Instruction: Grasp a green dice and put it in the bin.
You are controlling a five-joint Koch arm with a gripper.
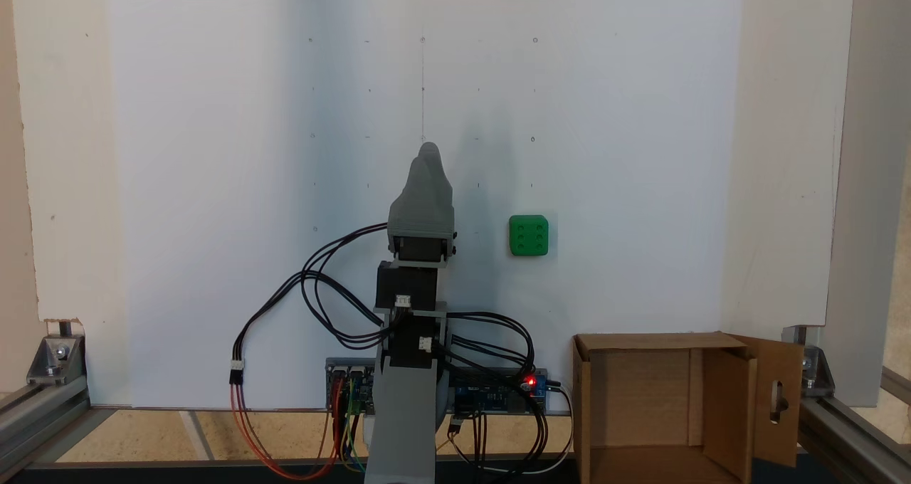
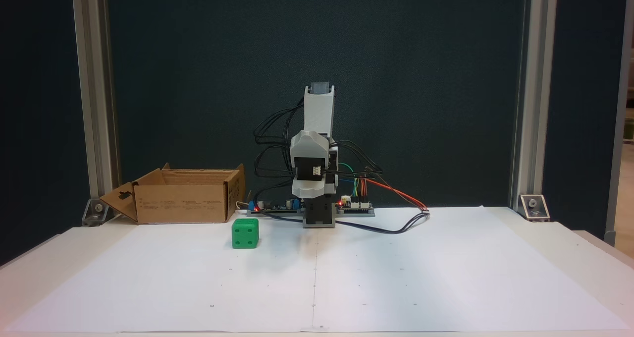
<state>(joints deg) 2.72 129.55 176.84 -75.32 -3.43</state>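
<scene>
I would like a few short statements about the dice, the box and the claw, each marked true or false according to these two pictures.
1. The green dice lies on the white paper sheet, apart from the claw. True.
2. The dice is already inside the cardboard box. False: it sits on the paper outside the box.
3. One flap of the box has a slot-shaped cut-out. True.
4. The claw is clamped on the dice. False: the claw holds nothing, and whether it is open or shut cannot be told.
5. The dice is red. False: it is bright green.
</scene>
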